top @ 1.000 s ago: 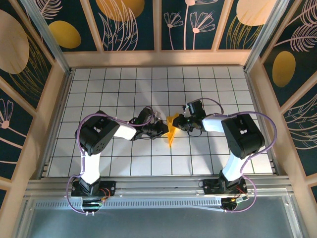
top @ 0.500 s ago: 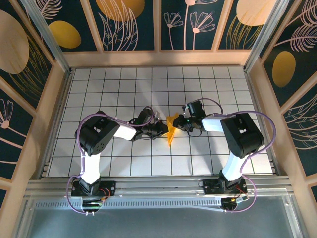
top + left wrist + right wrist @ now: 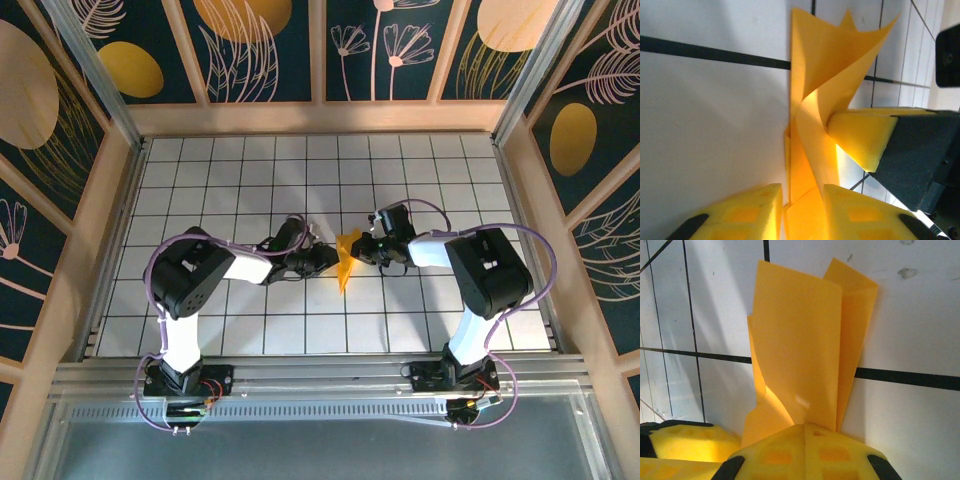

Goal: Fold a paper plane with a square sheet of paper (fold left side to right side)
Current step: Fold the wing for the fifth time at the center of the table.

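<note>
Our left claw (image 3: 332,262) is standing slightly parted around the paper plane (image 3: 345,264) in the middle of the counter (image 3: 250,170). Just beyond, our right claw (image 3: 361,250) is clamping shut on its folds. We are risking the far flaps springing open, since one pinch is holding everything.

White tiled surface (image 3: 200,170), thin dark grid lines, few small dark specks (image 3: 905,272) on one tile. Enclosed on three sides by dark navy wall panels (image 3: 270,70) with pale line-drawn flowers and feathery leaves, plus yellow ovals (image 3: 130,68). Light wooden frame (image 3: 320,117) around panels and surface edge. Slanted metal posts (image 3: 95,65) at far corners. Ribbed metal rail (image 3: 320,375) along near edge, grey sheet (image 3: 320,445) below. Bright, even light; soft shadows.
</note>
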Available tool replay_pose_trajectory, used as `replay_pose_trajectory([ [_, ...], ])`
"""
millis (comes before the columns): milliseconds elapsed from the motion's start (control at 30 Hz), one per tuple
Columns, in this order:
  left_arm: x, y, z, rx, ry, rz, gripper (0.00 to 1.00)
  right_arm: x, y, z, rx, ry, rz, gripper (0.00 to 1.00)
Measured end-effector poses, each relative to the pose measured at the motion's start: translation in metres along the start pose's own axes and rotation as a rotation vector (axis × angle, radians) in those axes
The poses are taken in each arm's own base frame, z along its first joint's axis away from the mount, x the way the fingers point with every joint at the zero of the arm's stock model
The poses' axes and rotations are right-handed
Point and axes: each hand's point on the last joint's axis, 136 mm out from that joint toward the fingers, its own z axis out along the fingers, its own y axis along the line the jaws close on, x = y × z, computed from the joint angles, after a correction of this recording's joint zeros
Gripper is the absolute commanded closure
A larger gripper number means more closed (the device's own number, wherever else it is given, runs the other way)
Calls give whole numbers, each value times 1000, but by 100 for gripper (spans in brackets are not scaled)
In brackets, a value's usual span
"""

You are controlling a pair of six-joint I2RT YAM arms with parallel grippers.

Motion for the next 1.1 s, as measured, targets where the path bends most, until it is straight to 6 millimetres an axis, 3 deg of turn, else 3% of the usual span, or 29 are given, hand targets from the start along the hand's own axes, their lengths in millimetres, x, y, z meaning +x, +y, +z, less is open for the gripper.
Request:
replay_pose_trajectory([
  [300,0,-29,-30,35,4,35,90,0,0,0,-1,0,-18,100],
  [467,23,-42,-30,85,109,46,95,0,0,0,-1,0,-19,100],
  [633,51,-57,-18,119,215,75,96,0,0,0,-1,0,-19,100],
  [800,64,-51,-9,104,260,67,96,0,0,0,-1,0,-20,100],
  [1100,64,-42,-4,79,259,57,96,0,0,0,2,1,-24,100],
])
